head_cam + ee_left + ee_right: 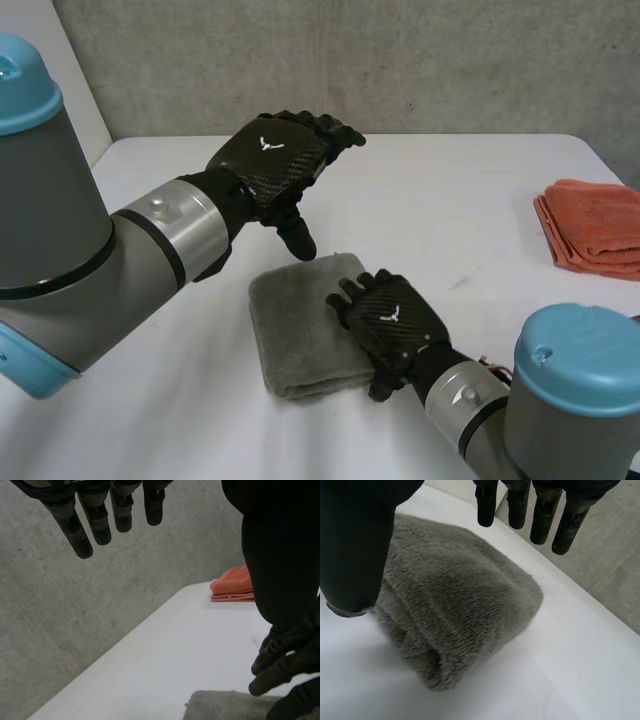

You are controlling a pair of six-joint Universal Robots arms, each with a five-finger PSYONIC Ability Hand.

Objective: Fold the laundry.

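The grey towel (305, 325) lies folded mid-way across the table (470, 190). Your right hand (392, 322) sits over its right edge, fingers straight, gripping nothing; your left hand (275, 160) hangs above, relaxed and empty. Press the fold flat evenly (no dragging).

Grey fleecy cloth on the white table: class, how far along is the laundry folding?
Done: the folded orange terry towel lies at the edge of the white table, and the grey fleecy cloth lies folded. In hand: the right robot hand, open, is over the grey cloth's edge; the left robot hand hangs open above. Left: probably setting it aside.
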